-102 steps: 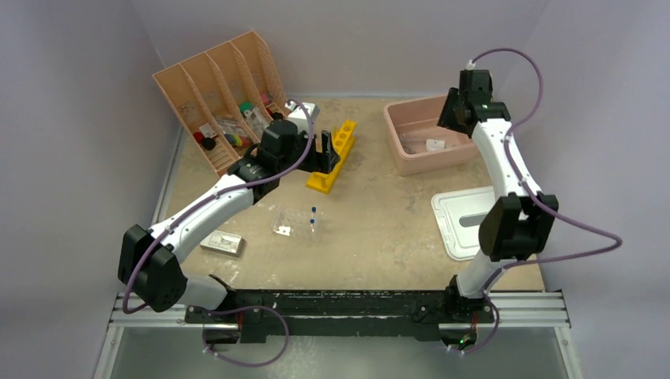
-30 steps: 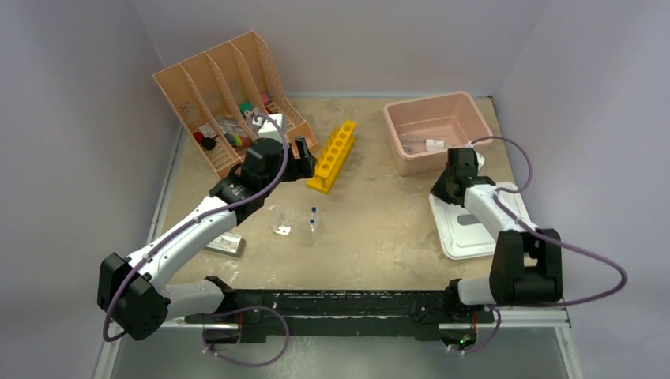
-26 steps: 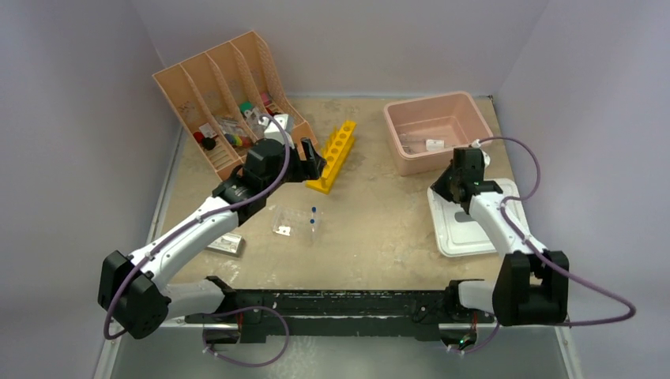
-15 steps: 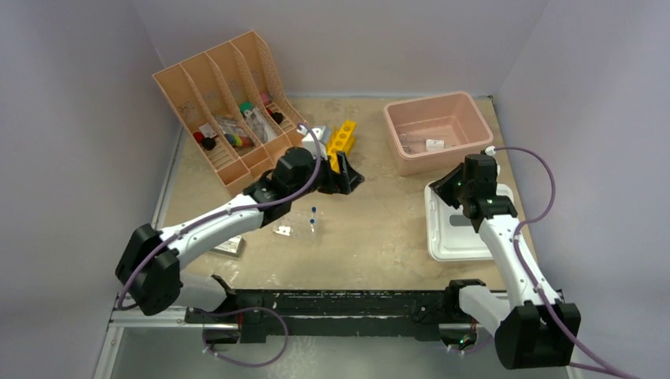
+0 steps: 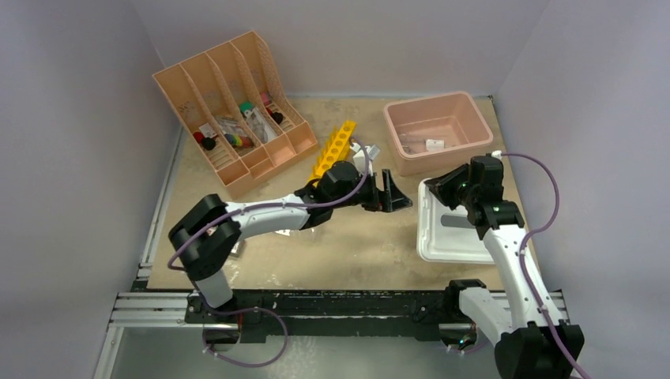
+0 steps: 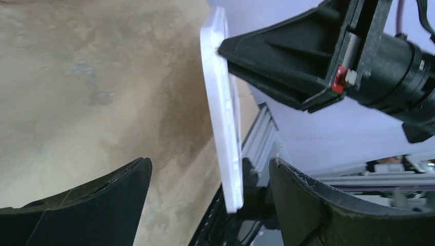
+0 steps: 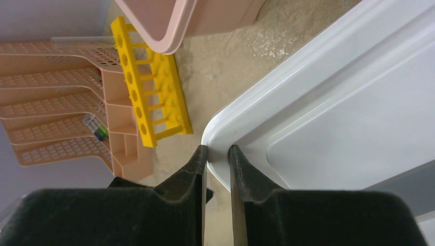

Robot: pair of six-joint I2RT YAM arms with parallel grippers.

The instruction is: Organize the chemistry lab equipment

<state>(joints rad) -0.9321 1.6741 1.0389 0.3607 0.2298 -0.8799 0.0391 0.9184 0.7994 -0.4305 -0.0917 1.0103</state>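
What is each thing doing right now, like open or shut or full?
Pink tub: open, lid off, few small things inside.
White lid: off the tub, pinched at one corner.
Right end effector: shut on the white lid.
Left end effector: open, holding nothing.
Yellow rack: holes empty.

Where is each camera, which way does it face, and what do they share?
Top external: above and behind, looking down on the tan table; left arm, right arm show.
Left wrist: on the left arm, facing the flat white plastic lid edge-on; open left gripper shows.
Right wrist: on the right arm, facing that lid's rim; right gripper pinches it.
Shared: all show the lid.
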